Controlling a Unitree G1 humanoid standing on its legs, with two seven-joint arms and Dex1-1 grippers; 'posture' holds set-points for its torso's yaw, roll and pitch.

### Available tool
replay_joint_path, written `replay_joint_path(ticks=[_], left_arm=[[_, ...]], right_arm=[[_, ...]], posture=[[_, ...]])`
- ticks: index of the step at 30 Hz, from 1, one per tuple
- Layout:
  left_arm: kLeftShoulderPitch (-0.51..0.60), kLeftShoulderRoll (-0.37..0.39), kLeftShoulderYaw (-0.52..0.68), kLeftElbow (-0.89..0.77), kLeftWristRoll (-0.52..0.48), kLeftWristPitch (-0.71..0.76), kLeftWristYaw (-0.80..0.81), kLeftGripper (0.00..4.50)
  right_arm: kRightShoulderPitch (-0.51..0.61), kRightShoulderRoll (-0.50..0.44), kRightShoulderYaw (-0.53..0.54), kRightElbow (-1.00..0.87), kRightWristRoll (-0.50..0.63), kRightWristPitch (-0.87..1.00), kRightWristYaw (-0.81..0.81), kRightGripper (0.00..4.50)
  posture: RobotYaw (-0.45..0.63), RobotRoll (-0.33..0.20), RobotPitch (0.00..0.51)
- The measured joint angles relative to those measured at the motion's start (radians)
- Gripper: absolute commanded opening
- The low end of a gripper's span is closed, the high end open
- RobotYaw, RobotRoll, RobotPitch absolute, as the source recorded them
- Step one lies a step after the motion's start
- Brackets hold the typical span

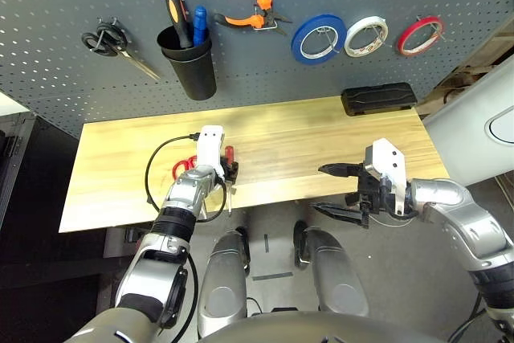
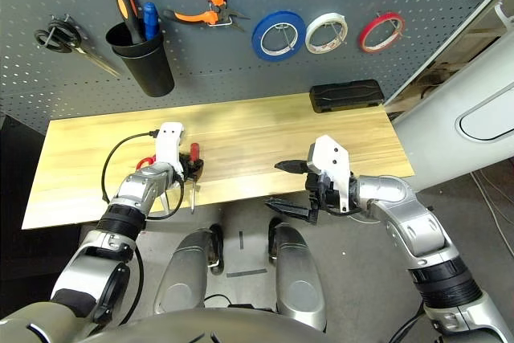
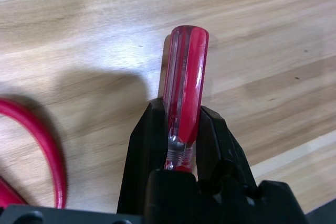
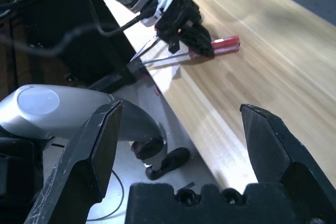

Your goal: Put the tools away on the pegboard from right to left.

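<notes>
Scissors: red handles lay on the tabletop, just beside the left hand; a sideways swing could have knocked them.
Left hand: closed on the screwdriver.
Screwdriver: red handle between the fingers, shaft toward the near edge; a loose pinch could have let it twist during lifting.
Pliers, red tape: both hung on the pegboard; a careless reach could have unhooked either.
Right hand: open, empty, at the near edge.
</notes>
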Motion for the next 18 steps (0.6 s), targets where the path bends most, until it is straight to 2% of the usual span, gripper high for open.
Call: replay_joint_path(ticks=[3, 9, 16, 18], left_arm=[[0.028, 0.002, 0.014, -0.096, -0.011, 0.036, -0.008, 0.87], [0.084, 0.031, 0.057, -0.497, -0.067, 0.205, -0.019, 0.87], [0.201, 0.109, 0.132, -0.817, -0.134, 0.371, -0.024, 0.87], [0.235, 0.16, 0.156, -0.903, -0.159, 0.396, -0.044, 0.87]], right_arm=[[-0.004, 0.0, -0.006, 0.011, 0.007, 0.0, -0.001, 4.5], [-0.004, -0.01, -0.074, 0.039, 0.066, 0.007, 0.03, 4.5], [-0.036, -0.034, -0.179, 0.076, 0.221, 0.018, 0.158, 4.5], [-0.058, -0.051, -0.212, 0.086, 0.256, 0.021, 0.191, 4.5]], posture=[[-0.08, 0.0, 0.235], [-0.03, 0.0, 0.199], [0.02, 0.0, 0.147], [0.03, 0.0, 0.135]])
